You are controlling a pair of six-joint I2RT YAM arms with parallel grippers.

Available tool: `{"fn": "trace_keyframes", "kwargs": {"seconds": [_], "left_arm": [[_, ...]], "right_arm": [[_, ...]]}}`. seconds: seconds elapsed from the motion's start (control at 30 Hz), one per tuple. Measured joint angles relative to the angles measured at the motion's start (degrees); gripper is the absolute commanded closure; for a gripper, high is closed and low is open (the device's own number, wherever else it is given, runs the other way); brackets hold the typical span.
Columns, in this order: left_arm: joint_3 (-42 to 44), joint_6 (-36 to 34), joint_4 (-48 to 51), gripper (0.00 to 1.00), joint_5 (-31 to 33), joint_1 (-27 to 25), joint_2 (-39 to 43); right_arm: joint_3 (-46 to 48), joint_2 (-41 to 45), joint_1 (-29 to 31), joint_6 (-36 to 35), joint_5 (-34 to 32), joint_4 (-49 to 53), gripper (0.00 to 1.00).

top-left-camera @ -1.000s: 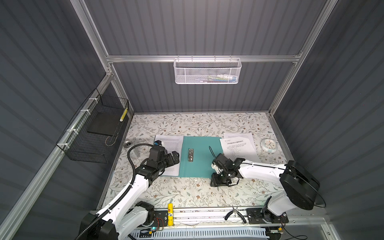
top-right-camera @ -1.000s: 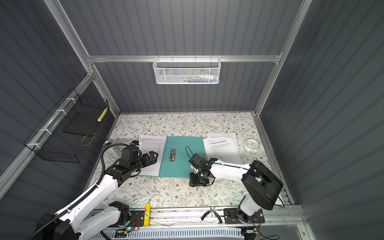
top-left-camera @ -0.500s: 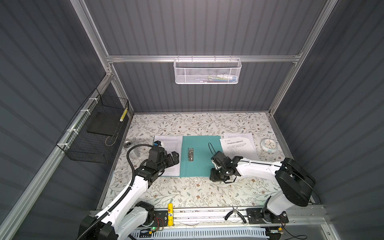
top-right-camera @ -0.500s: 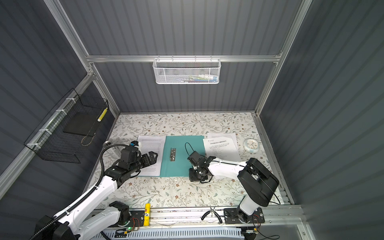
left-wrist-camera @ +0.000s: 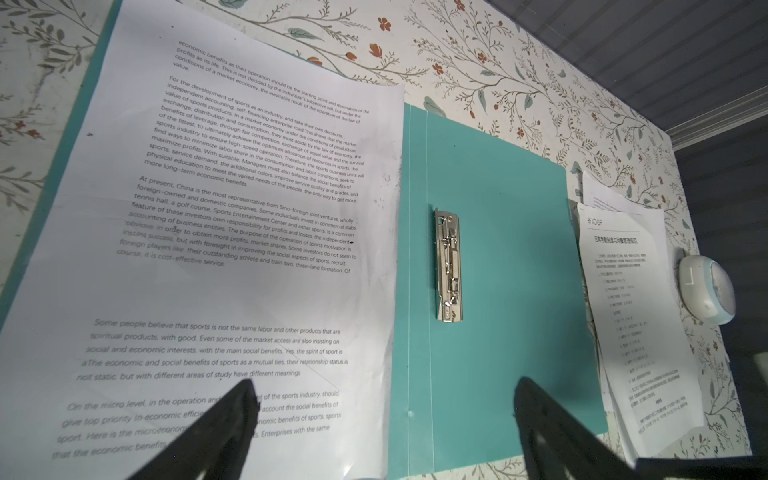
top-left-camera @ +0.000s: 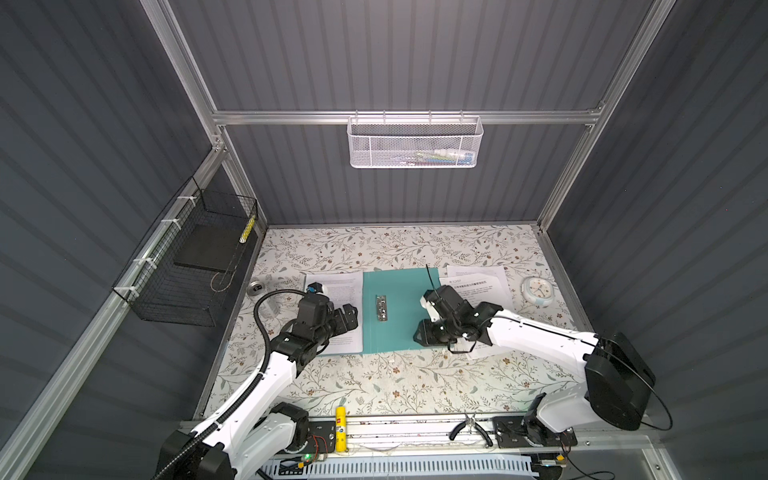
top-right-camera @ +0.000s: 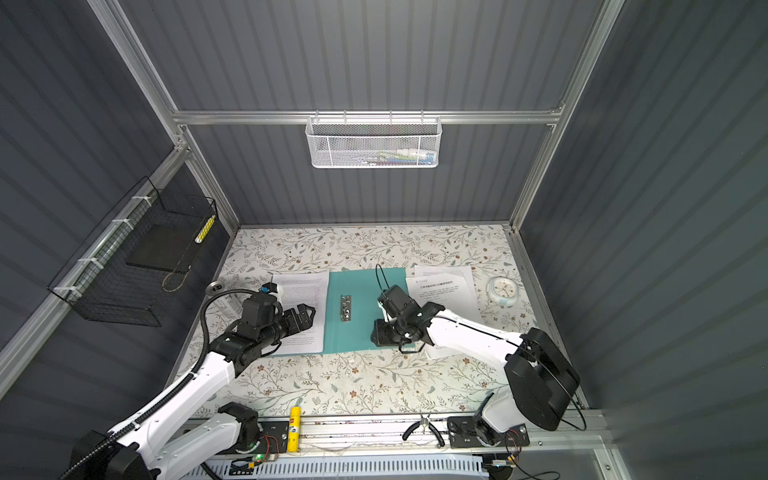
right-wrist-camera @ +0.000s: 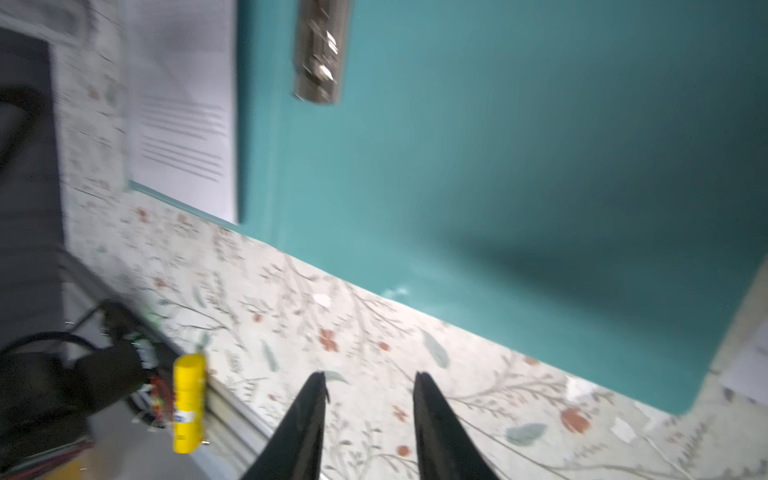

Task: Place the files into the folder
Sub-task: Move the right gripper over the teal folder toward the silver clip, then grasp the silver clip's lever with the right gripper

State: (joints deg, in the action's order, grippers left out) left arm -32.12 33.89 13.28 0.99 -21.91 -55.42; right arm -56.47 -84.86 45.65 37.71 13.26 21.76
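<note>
Although blurred in the right wrist view, the clip bar (right-wrist-camera: 318, 50) is made out on the open teal folder (top-left-camera: 399, 316), on a floral worktop (top-left-camera: 374, 382) walled in grey. A sports-economics sheet (left-wrist-camera: 249, 291) is laid on its left flap, XDOF-headed sheets (left-wrist-camera: 631, 316) at its right. Left gripper (left-wrist-camera: 384, 384) and right gripper (right-wrist-camera: 370, 376) jaws are parted, empty.

Motion blur in the right wrist view smears the silver metal clip bar (right-wrist-camera: 319, 54), cut off by the picture's edge, and the lines on the white printed sheet (right-wrist-camera: 183, 124) are unreadable. In both top views the right arm (top-left-camera: 532, 332) hides the near right corner of the flat teal card folder (top-left-camera: 399, 291). What lies in the white mesh basket (top-left-camera: 382, 145) is too small to tell.
</note>
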Motion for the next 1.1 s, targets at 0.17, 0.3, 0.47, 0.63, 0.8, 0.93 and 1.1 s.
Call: {"fn": "trace_keyframes", "kwargs": {"seconds": [0.17, 0.3, 0.47, 0.63, 0.8, 0.93, 1.1], "left_arm": [[1.22, 0.42, -0.57, 0.14, -1.20, 0.00, -0.55], [3.85, 1.07, -1.66, 0.20, -2.40, 0.02, -1.51], [7.04, 2.58, -3.13, 0.40, -3.19, 0.26, -2.10], [8.90, 3.45, -4.35, 0.48, -3.41, 0.26, -2.47], [11.04, 4.46, -6.12, 0.48, -3.08, 0.28, -2.27], [12.24, 4.96, -6.10, 0.48, -2.32, 0.28, -1.36], [13.11, 5.46, -7.26, 0.49, -2.05, 0.35, -1.16]], "right_arm": [[-10.80, -8.04, -1.75, -2.34, 3.74, -2.54, 0.80], [-14.99, -16.74, -1.81, -2.40, 8.09, -4.39, 0.82], [-18.49, -25.27, -1.60, -1.73, 11.50, -5.29, 0.82], [-21.94, -29.90, -1.57, -1.14, 12.57, -5.99, 0.82], [-22.84, -32.44, -1.57, 0.00, 12.66, -7.56, 0.82], [-23.69, -33.77, -1.57, 0.42, 12.46, -7.67, 0.81], [-24.74, -35.21, -1.57, 0.79, 12.44, -8.11, 0.83]]}}
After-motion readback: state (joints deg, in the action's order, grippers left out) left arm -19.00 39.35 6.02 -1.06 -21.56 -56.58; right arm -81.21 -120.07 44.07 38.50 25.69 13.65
